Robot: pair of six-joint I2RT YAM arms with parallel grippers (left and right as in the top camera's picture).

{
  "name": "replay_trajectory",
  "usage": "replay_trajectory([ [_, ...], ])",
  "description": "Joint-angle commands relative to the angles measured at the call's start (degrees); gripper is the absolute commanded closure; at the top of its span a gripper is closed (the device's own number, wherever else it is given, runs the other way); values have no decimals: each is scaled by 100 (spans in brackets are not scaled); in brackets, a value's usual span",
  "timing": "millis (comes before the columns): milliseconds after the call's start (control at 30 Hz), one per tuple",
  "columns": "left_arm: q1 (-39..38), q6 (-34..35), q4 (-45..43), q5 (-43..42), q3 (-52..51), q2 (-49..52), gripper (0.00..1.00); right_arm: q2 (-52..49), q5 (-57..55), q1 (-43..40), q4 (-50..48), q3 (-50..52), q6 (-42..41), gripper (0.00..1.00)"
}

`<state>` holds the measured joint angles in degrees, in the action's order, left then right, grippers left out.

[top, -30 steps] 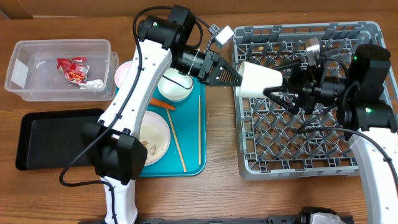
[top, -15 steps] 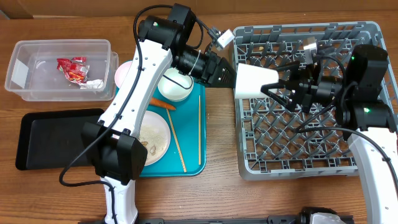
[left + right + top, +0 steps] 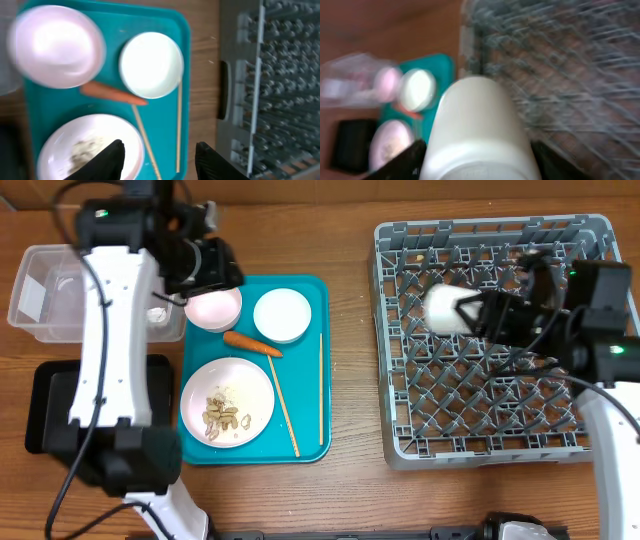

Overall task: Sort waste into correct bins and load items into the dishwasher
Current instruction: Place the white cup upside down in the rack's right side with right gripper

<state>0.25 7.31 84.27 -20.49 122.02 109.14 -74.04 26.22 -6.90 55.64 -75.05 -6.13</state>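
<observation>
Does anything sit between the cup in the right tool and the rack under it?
Nothing visible does. The right tool holds the cup above the dish rack, and that part of it looks bare.

text: none legible | labels: none | brands: none | numbers: none | signs: none

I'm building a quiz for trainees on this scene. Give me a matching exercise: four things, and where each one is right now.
Things:
1 carrot
2 cup
3 food scraps
4 black tray

Places:
A on the plate
B in the right gripper, over the dish rack
C left of the teal tray
D lying directly on the teal tray

Pairs: 1-D, 2-B, 3-A, 4-C
</observation>
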Motion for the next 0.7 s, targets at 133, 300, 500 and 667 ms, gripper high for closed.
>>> replay_trajectory([
  [133,229,201,4,564,87,-243,51,-39,-3335,-1248,1530,-824,138,93],
  [300,223,214,39,562,87,-243,50,-356,-3388,-2155,1777,-817,-146,93],
  [500,223,214,125,564,87,-240,50,-881,-3348,-2636,1928,-817,-319,95],
  [667,190,214,122,564,87,-240,49,-1464,-3307,-2636,1886,-817,-313,94],
])
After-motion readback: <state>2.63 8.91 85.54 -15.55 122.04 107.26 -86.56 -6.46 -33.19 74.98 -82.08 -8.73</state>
